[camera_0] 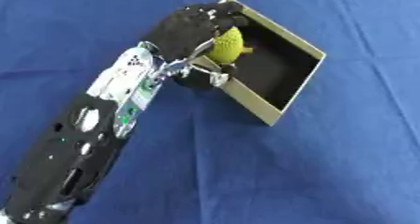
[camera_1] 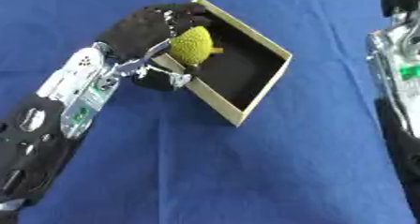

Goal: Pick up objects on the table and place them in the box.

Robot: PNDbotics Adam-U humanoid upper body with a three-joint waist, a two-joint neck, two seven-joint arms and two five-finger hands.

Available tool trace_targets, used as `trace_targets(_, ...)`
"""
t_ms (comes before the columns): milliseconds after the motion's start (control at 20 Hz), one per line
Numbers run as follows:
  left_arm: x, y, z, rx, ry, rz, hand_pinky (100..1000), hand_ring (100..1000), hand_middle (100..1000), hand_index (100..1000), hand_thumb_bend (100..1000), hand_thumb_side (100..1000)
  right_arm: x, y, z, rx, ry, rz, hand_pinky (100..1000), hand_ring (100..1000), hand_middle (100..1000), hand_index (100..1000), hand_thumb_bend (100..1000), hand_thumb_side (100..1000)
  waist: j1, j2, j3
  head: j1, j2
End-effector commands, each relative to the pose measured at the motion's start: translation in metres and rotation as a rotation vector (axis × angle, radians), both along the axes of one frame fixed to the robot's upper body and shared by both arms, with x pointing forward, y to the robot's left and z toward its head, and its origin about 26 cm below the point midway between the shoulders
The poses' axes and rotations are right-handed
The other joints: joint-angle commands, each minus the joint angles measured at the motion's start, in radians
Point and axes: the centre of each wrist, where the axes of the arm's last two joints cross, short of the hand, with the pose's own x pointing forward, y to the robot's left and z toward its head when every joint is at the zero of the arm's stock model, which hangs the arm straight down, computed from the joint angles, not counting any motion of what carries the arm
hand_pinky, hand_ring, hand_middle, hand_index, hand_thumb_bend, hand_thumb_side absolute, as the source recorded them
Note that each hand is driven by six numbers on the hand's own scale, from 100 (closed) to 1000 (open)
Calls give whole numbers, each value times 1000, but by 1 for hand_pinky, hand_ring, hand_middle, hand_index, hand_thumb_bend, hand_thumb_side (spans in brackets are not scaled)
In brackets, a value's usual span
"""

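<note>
My left hand (camera_0: 190,27) reaches up from the lower left and is open round a bumpy yellow-green fruit-shaped object (camera_0: 226,45). It has let go of the object at the near-left wall of the box (camera_0: 261,108), a shallow tan cardboard box with a dark inside, lying askew on the blue cloth. The thumb (camera_0: 199,80) sits outside the box wall, below the object. Of my right arm (camera_1: 398,63) only the forearm and part of the hand show, along the right edge of the right eye view; the rest of the hand is out of view.
A blue cloth (camera_0: 328,171) covers the whole table, with creases running across it. No other loose objects show on it. A pale strip shows at the far edge.
</note>
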Motion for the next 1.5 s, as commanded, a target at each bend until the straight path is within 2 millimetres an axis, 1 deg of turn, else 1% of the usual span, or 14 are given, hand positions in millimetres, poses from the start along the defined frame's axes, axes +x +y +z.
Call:
trace_targets(50,-3,6,18,-39,-61,-14,835,905,947,957,773,367,-6,-2,8,-13,-30,-7,814,805,796,862,213,915,-1,-22,-1,-2,-5)
trace_targets(200,-6,11,28,-84,-79,-29,823,893,928,947,762,364,-6,-3,7,-12,-29,-11,814,805,796,862,218,911,1,-23,-1,-5,-2)
trace_targets(300,-10,15,37,-136,-86,-47,807,874,899,929,741,343,-6,-3,7,-9,-32,-14,814,805,797,862,220,908,3,-25,0,-9,3)
trace_targets(450,-23,27,60,-276,-98,-98,785,835,842,882,682,289,-6,-5,9,5,-47,-20,814,806,798,862,222,898,7,-31,4,-20,17)
trace_targets(600,-40,40,84,-412,-83,-176,781,824,827,863,662,275,-7,-7,10,18,-60,-29,814,806,798,861,223,894,12,-38,10,-34,31)
trace_targets(750,-61,61,109,-536,-98,-255,781,818,819,852,672,245,-7,-9,9,23,-66,-35,814,807,799,861,222,887,16,-48,15,-52,43)
trace_targets(850,-71,71,119,-575,-106,-283,781,818,819,852,672,245,-7,-9,9,23,-68,-34,814,807,799,861,222,887,18,-51,16,-56,44)
trace_targets(900,-77,81,124,-594,-129,-286,782,818,819,851,688,221,-7,-10,9,23,-68,-38,814,807,798,861,223,881,20,-56,22,-65,47)
trace_targets(1000,-91,109,135,-662,-190,-289,784,817,819,855,690,205,-7,-12,7,26,-72,-47,814,807,799,861,224,877,21,-65,35,-81,51)
trace_targets(1150,-111,146,136,-757,-233,-296,789,824,827,859,693,197,-7,-15,6,28,-74,-59,814,807,799,860,224,874,22,-76,54,-98,58)
trace_targets(1250,-122,164,132,-826,-251,-309,789,825,828,862,699,193,-7,-16,5,31,-77,-65,814,808,799,860,224,873,19,-81,65,-104,58)
trace_targets(1350,-127,180,127,-898,-269,-325,787,824,828,863,706,193,-7,-17,5,32,-80,-67,815,808,800,859,225,870,14,-87,73,-106,54)
trace_targets(1500,-126,200,118,-959,-303,-349,782,819,823,859,718,173,-7,-18,5,34,-87,-68,815,808,800,858,226,869,5,-93,82,-112,48)
